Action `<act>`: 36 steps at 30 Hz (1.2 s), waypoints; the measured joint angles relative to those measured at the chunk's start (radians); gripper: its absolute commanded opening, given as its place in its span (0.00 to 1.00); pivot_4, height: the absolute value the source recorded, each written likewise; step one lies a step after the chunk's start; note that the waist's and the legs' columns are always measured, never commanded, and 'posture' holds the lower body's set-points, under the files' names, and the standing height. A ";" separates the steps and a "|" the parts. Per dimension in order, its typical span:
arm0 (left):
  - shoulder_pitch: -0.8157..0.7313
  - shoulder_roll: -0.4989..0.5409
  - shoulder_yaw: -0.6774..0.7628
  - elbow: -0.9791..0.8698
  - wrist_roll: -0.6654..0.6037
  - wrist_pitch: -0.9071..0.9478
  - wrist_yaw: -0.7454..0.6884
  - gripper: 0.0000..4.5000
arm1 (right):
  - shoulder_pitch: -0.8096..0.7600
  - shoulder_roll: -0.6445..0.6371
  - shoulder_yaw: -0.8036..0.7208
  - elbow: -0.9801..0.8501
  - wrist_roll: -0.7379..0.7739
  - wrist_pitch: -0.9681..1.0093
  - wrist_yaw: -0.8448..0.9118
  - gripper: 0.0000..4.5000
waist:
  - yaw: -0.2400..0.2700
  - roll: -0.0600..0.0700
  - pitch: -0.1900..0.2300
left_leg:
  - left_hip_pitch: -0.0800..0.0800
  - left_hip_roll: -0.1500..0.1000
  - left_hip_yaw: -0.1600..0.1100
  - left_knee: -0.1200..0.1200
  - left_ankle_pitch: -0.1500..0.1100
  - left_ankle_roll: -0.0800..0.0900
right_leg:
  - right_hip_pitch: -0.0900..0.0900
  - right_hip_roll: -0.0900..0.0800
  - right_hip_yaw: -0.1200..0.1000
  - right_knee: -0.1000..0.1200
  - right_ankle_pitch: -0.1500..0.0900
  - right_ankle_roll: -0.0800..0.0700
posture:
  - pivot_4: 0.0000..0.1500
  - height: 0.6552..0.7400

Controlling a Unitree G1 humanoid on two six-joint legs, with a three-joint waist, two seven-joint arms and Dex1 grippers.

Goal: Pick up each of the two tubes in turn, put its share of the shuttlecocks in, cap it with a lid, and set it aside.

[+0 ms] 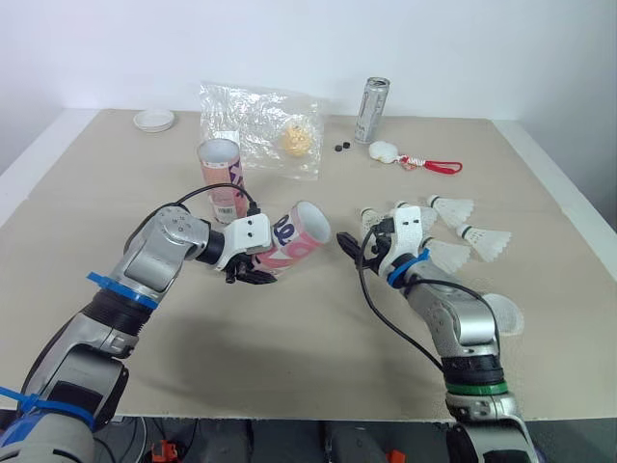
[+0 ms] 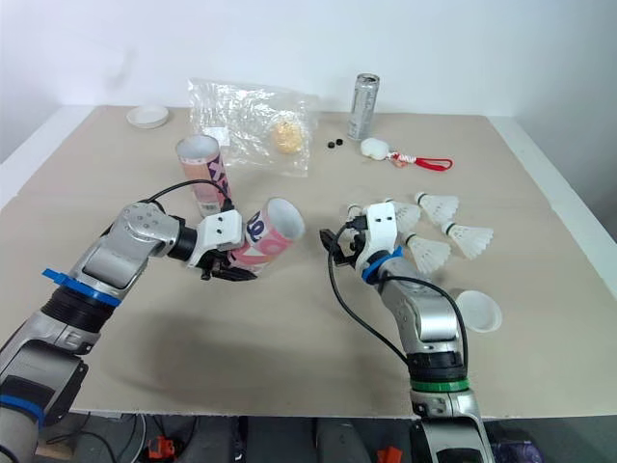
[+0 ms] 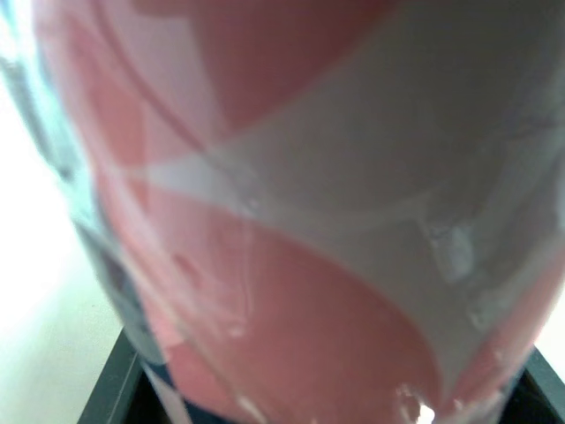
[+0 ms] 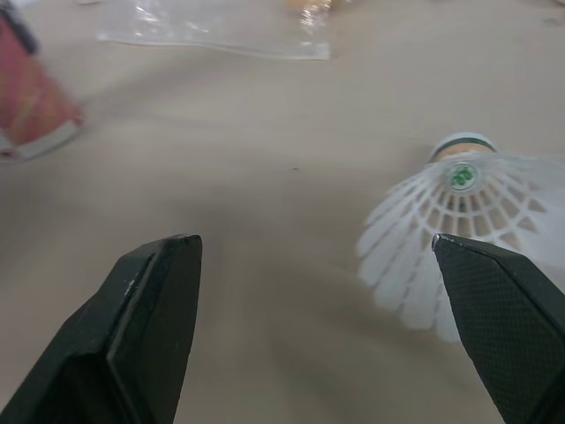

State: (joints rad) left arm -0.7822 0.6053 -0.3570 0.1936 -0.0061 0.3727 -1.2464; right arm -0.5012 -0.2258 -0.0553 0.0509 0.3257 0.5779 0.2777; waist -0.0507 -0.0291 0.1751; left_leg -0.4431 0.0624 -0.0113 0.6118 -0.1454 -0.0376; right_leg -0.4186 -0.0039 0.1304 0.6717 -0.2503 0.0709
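Observation:
My left gripper (image 1: 258, 272) is shut on a pink and white tube (image 1: 299, 237), held tilted just above the table with its open mouth facing right. In the left wrist view the tube (image 3: 309, 221) sits very close between the fingers. A second tube (image 1: 222, 177) stands upright behind it. My right gripper (image 4: 311, 240) is open and low over the table, with one shuttlecock (image 4: 459, 221) lying just beside one finger (image 4: 503, 309). Four more shuttlecocks (image 1: 453, 207) (image 1: 487, 241) (image 1: 448, 256) lie to its right. A white lid (image 1: 506, 313) rests near my right forearm.
Another white lid (image 1: 154, 120) lies at the far left. A clear plastic bag (image 1: 260, 125) holding a yellow item, a silver can (image 1: 373, 109), two small black pieces (image 1: 341, 148) and a white charm on a red cord (image 1: 386, 150) sit along the back.

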 measured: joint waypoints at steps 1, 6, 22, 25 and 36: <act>0.000 0.000 0.000 0.000 0.000 0.000 0.001 0.54 | -0.021 0.007 -0.004 0.031 -0.003 -0.012 -0.004 0.99 | -0.001 0.000 0.000 | 0.000 0.000 0.000 0.000 0.000 0.000 | 0.000 0.000 0.000 0.000 0.000 0.000 | 1.00 1.00; 0.005 -0.001 0.000 -0.009 0.001 0.000 0.006 0.54 | -0.105 0.024 -0.036 0.200 -0.024 -0.079 -0.028 0.99 | -0.001 0.000 0.000 | 0.000 0.000 0.000 0.000 0.000 0.000 | 0.000 0.000 0.000 0.000 0.000 0.000 | 1.00 1.00; 0.011 -0.002 0.000 -0.018 0.003 -0.002 0.020 0.54 | -0.163 0.016 -0.023 0.337 -0.087 -0.196 -0.001 0.01 | -0.007 0.000 0.000 | 0.000 0.000 0.000 0.000 0.000 0.000 | 0.000 0.000 0.000 0.000 0.000 0.000 | 1.00 1.00; 0.011 -0.008 0.000 -0.016 0.004 -0.005 0.021 0.54 | -0.136 -0.045 0.019 0.215 -0.103 -0.196 0.065 0.01 | -0.005 0.001 0.000 | 0.000 0.000 0.000 0.000 0.000 0.000 | 0.000 0.000 0.000 0.000 -0.001 0.001 | 1.00 1.00; 0.004 -0.044 -0.002 0.000 0.004 -0.022 0.014 0.54 | -0.145 -0.580 0.085 -0.220 -0.064 -0.464 0.728 0.01 | 0.000 0.002 0.001 | 0.000 0.000 0.000 -0.002 0.000 0.000 | 0.000 0.000 0.000 -0.003 -0.001 0.001 | 1.00 1.00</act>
State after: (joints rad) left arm -0.7781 0.5617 -0.3591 0.1935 -0.0019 0.3504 -1.2328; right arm -0.6465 -0.8060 0.0298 -0.1693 0.2619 0.1138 1.0055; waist -0.0504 -0.0268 0.1765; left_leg -0.4431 0.0622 -0.0115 0.6098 -0.1457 -0.0377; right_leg -0.4182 -0.0039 0.1303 0.6692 -0.2518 0.0715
